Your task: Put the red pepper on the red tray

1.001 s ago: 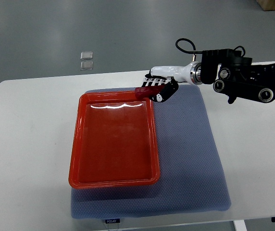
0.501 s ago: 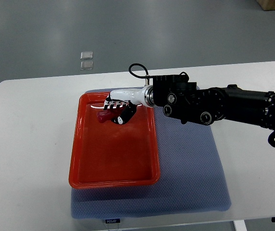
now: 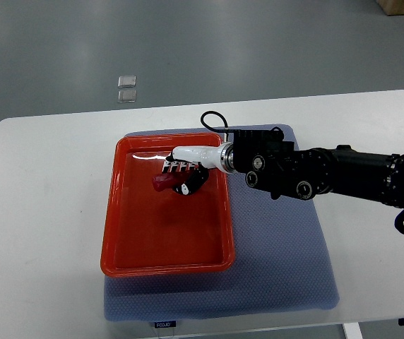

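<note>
Grey floor surrounds my white table, where a blue mat carries the red tray. My right hand reaches in from 3 o'clock, fingers clenched around the red pepper, which juts toward 9 o'clock over the tray's far half. Compared with half a second ago, hand and pepper sit slightly nearer me and lower.

Bare red tray floor (near half)

There was one red tray, one red pepper, one blue mat, one white table, one robot hand, and two small clear squares on the far floor.
</note>
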